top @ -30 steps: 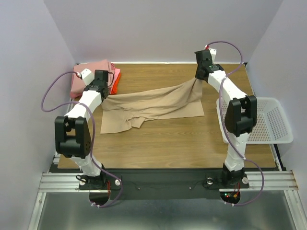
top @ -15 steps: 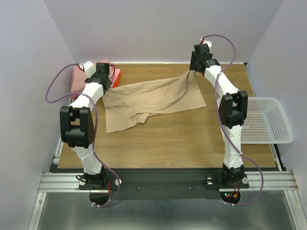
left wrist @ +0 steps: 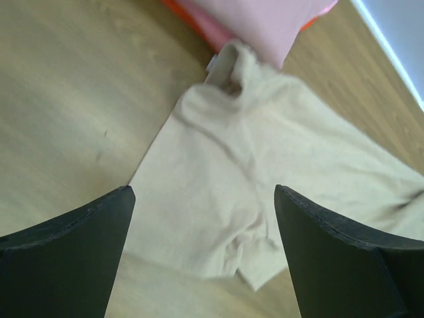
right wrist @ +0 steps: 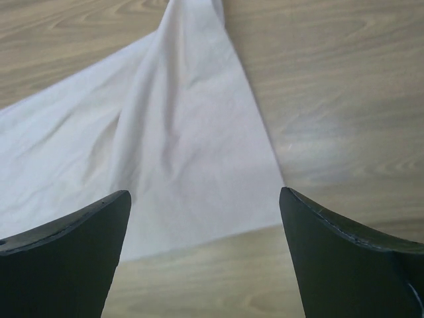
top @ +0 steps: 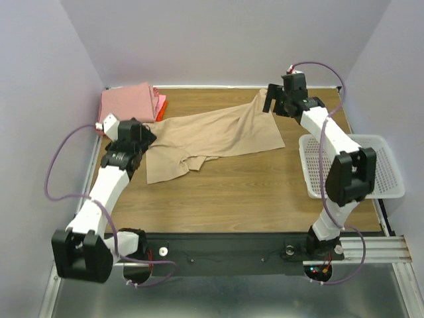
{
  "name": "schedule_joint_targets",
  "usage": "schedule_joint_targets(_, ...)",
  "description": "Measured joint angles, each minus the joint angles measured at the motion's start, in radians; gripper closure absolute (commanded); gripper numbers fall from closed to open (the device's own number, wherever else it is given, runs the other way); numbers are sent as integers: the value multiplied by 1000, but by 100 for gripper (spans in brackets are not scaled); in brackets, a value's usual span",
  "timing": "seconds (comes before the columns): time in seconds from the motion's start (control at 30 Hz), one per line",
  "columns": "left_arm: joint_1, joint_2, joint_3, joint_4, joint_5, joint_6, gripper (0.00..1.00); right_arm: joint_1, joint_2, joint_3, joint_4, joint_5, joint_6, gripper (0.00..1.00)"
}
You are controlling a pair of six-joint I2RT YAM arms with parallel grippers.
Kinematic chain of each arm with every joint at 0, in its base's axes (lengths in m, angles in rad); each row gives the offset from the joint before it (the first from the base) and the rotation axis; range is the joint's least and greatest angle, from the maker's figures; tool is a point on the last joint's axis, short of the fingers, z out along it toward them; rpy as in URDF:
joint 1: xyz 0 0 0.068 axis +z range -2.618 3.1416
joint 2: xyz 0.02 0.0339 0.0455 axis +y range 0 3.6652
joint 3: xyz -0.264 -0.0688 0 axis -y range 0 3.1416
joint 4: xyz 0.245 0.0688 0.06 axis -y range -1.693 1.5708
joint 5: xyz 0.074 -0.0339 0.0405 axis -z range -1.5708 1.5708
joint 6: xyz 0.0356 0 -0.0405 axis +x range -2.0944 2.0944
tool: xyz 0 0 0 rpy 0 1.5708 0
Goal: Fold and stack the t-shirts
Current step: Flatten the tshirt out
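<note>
1. Tan cloth lies loosely spread on the wooden worktop. This is the tan t-shirt, unfolded and wrinkled, stretching from the near left toward the far right.
2. At its far right end the shirt narrows to a bunched tip just beside your right tool. The near left part is crumpled, with a flap lying over itself.
3. Your left tool hovers by the shirt's left edge. The left wrist view shows its two dark fingers spread wide apart, with only cloth and bare wood visible below the gap. It grips nothing.
4. Your right tool's fingers are also spread wide in the right wrist view. The shirt lies on the wood below them, tapering away toward the top of that view. Nothing is pinched.
5. A pink t-shirt, folded into a flat rectangle, sits in the far left corner of the worktop. It rests on an orange-red t-shirt, of which only a thin edge shows along the right side of the stack.
6. The tan shirt's far left tip reaches the near corner of that stack. You cannot tell whether it overlaps the stack or only touches it.
7. A white mesh basket sits at the right edge of the worktop, partly under the right arm's elbow.
</note>
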Motion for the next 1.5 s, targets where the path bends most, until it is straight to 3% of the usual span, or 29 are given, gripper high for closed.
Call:
schedule_joint_targets(0.13,-2,-128,-172,-35,16,-58,2,35,-147,-170,38,-32,46,0)
schedule_joint_targets(0.33,0,-90,-301,-85,68,-93,2,66,-222,-383,60,-77,117,0)
schedule_joint_targets(0.47,0,-21,-302,-48,93,-96,2,64,-237,-445,61,-77,140,0)
schedule_joint_targets(0.63,0,151,-289,-12,105,-83,15,64,-289,-482,72,-71,153,0)
schedule_joint_targets(0.93,0,225,-236,2,103,-89,34,64,-320,-529,76,-15,166,0)
schedule_joint_targets(1.2,0,304,-177,-1,73,-83,43,64,-320,-529,81,40,166,0)
schedule_joint_targets(1.23,0,315,-169,-3,66,-84,45,64,-320,-529,81,44,166,0)
schedule_joint_targets(1.3,-2,335,-151,-11,50,-83,62,64,-320,-529,82,53,166,0)
schedule_joint_targets(1.33,-4,349,-140,-15,39,-83,77,64,-320,-529,82,56,166,0)
schedule_joint_targets(1.37,-4,361,-131,-16,27,-79,100,64,-320,-529,82,60,166,0)
schedule_joint_targets(1.5,-4,377,-122,-8,18,-83,100,64,-319,-529,83,77,166,0)
